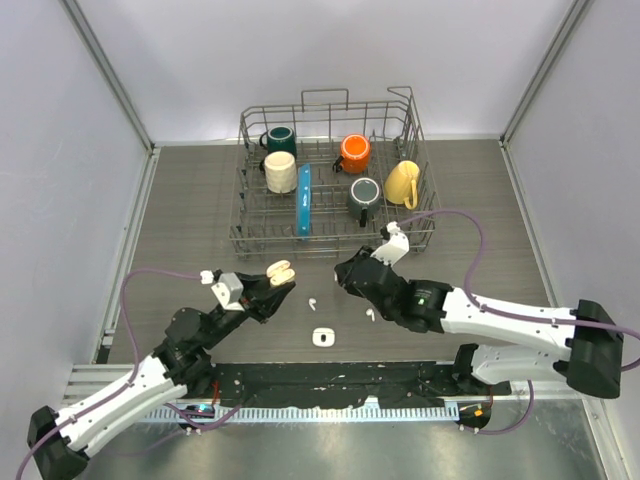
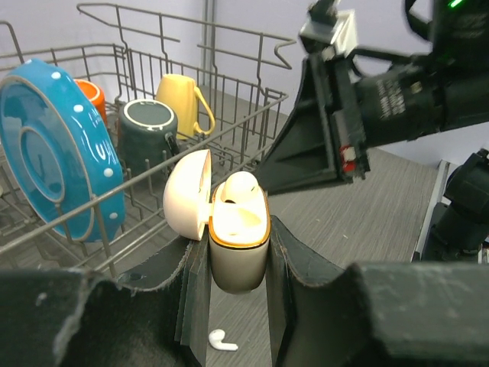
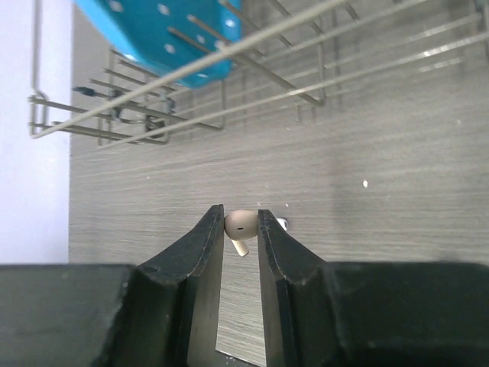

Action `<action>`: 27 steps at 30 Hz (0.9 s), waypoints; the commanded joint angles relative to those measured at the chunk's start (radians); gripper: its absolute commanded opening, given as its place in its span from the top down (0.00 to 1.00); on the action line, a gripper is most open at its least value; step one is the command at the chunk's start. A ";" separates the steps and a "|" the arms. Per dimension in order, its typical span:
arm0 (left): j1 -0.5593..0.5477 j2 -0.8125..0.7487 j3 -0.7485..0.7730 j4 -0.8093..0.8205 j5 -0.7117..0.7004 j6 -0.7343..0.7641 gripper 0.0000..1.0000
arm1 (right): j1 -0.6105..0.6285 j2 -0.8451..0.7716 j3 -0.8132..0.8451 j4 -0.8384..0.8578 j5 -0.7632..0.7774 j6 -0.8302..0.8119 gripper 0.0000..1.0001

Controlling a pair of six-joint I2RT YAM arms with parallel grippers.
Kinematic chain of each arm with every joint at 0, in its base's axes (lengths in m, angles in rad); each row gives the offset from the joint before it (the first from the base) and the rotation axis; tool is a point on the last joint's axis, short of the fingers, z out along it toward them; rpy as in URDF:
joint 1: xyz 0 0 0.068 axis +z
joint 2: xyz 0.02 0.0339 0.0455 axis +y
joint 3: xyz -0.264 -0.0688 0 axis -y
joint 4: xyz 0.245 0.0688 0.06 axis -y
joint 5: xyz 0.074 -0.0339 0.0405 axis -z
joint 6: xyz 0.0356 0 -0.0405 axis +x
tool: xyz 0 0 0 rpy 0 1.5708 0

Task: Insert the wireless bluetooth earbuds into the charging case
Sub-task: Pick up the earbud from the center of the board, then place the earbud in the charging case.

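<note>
My left gripper (image 2: 238, 234) is shut on a beige charging case (image 2: 238, 256), held upright above the table with its lid (image 2: 187, 195) swung open to the left. One pale earbud (image 2: 241, 188) sits in the case's far slot. My right gripper (image 3: 241, 217) is shut on a pale pink-beige earbud (image 3: 241, 224), stem pointing down, above the table. In the top view the right gripper (image 1: 342, 272) hangs just right of the case (image 1: 280, 272). Two white earbuds (image 1: 311, 300) (image 1: 369, 314) lie loose on the table between the arms.
A wire dish rack (image 1: 330, 240) stands behind the grippers, holding a blue plate (image 1: 304, 212) and several mugs (image 1: 401, 184). A small white case (image 1: 321, 337) lies near the table's front edge. Grey walls close in both sides.
</note>
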 commanded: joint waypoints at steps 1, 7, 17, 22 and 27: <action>0.000 0.050 0.036 0.119 0.006 -0.018 1.00 | 0.056 -0.087 0.005 0.182 0.162 -0.169 0.99; 0.000 0.132 0.043 0.193 0.032 -0.024 1.00 | 0.146 -0.164 -0.012 0.373 0.259 -0.335 0.99; -0.001 0.208 0.046 0.279 0.052 -0.022 1.00 | 0.232 -0.127 -0.032 0.654 0.264 -0.490 0.99; 0.000 0.227 0.047 0.305 0.066 -0.014 1.00 | 0.264 -0.092 -0.055 0.798 0.236 -0.573 0.99; 0.000 0.244 0.052 0.319 0.091 -0.007 1.00 | 0.270 -0.044 -0.044 0.854 0.177 -0.610 0.99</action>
